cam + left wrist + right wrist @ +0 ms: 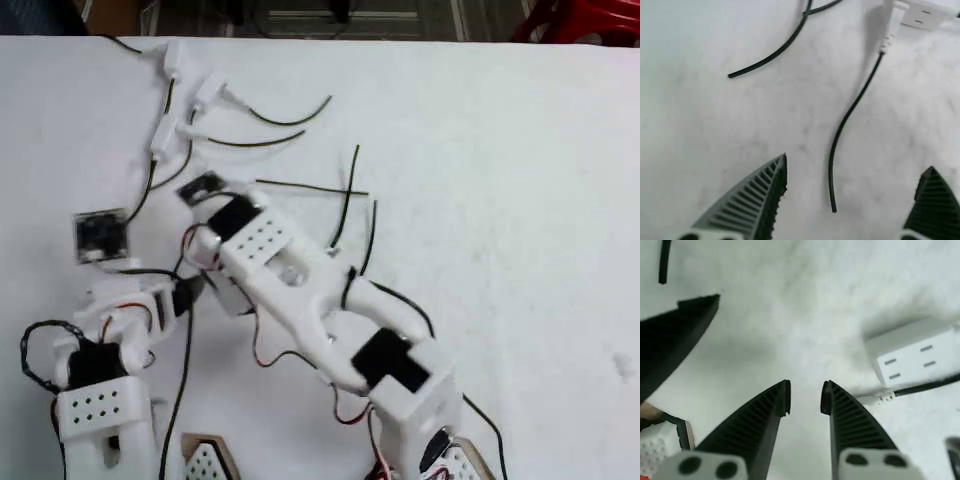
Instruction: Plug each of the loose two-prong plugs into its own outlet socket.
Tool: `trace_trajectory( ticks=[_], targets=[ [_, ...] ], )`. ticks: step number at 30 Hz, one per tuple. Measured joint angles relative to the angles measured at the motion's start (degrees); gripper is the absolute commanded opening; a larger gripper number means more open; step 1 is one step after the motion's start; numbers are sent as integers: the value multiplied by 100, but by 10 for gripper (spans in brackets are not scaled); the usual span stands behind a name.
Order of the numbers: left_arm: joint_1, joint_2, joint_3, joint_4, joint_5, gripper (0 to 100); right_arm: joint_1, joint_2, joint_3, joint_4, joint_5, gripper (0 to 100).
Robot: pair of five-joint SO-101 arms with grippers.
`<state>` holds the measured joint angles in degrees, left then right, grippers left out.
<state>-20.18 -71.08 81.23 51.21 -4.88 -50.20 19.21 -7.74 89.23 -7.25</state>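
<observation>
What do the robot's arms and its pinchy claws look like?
Both arms are chunky white plastic with black motor blocks, grids of little holes, and thin red and black wires looping along them. The left gripper and right gripper have pointy black fingers, shaped like triangles with ridged stripes, on white bases.

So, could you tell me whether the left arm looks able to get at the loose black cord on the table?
Probably yes: the left hand is open, and the black cord lies on bare table just ahead between its fingers, with nothing over it.
</observation>
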Motion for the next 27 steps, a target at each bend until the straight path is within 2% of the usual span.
trace_trajectory(
  ticks=[3, 6, 11, 17, 24, 27],
  targets=[
    [-360, 0, 0, -176, 229, 392, -35, 176, -97, 9, 0, 229],
    [-396, 0, 0, -220, 290, 392, 255, 167, -475, 519, 18, 285],
    [202, 0, 0, -62, 246, 392, 1697, -519, -677, 844, 519, 287],
    [1538, 0, 0, 202, -501, 392, 3798, -1679, -158, 870, 1389, 287],
    [3833, 0, 0, 211, -1336, 392, 5820, -2013, 1275, 844, 1468, 287],
    [4448, 0, 0, 35, -1442, 385, 6479, -1978, 1925, 545, 1468, 286]
  ],
)
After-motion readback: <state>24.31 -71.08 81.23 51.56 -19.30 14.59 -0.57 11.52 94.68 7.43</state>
